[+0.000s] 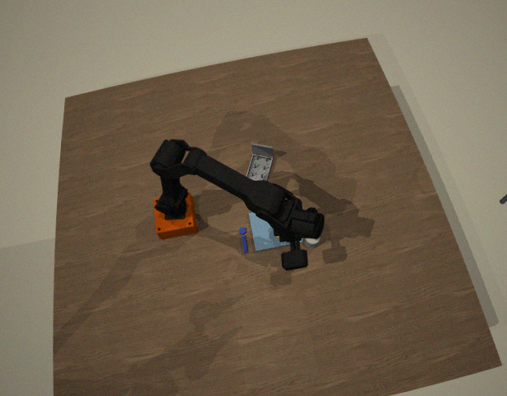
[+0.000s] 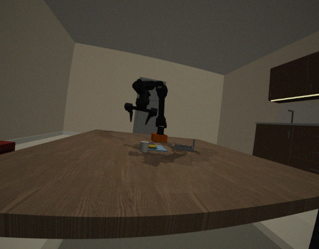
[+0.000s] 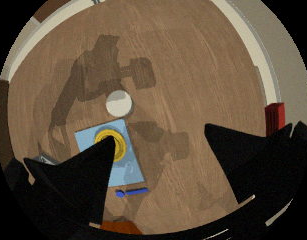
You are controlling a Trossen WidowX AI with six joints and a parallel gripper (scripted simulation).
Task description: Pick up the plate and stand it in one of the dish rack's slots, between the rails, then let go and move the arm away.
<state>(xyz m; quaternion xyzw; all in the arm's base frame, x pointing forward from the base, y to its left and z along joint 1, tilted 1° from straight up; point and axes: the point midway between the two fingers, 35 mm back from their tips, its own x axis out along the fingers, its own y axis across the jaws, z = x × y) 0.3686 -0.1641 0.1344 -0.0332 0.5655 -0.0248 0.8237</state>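
Observation:
The yellow plate (image 2: pixel 153 146) (image 3: pixel 121 145) lies flat on the blue mat. In the top view the arm hides nearly all of it, and in the wrist view the left fingertip overlaps part of it. The grey dish rack (image 1: pixel 261 149) (image 2: pixel 193 143) stands on the table with a tall panel at one end. The arm crosses in front of its near end in the top view, and only a small part shows behind a finger in the wrist view. My gripper (image 2: pixel 138 123) (image 3: pixel 160 135) is open and empty, pointing down high above the table, over the area of the mat and cup.
The blue mat (image 1: pixel 261 238) (image 2: pixel 161 148) (image 3: pixel 130 172) lies under the plate. A white cup (image 1: pixel 312 243) (image 2: pixel 144 147) (image 3: pixel 119 103) stands close beside the mat. A blue spoon-like utensil (image 1: pixel 245 244) (image 3: pixel 137 191) lies at the mat's opposite side, toward the orange arm base (image 1: pixel 176 225) (image 2: pixel 159 138).

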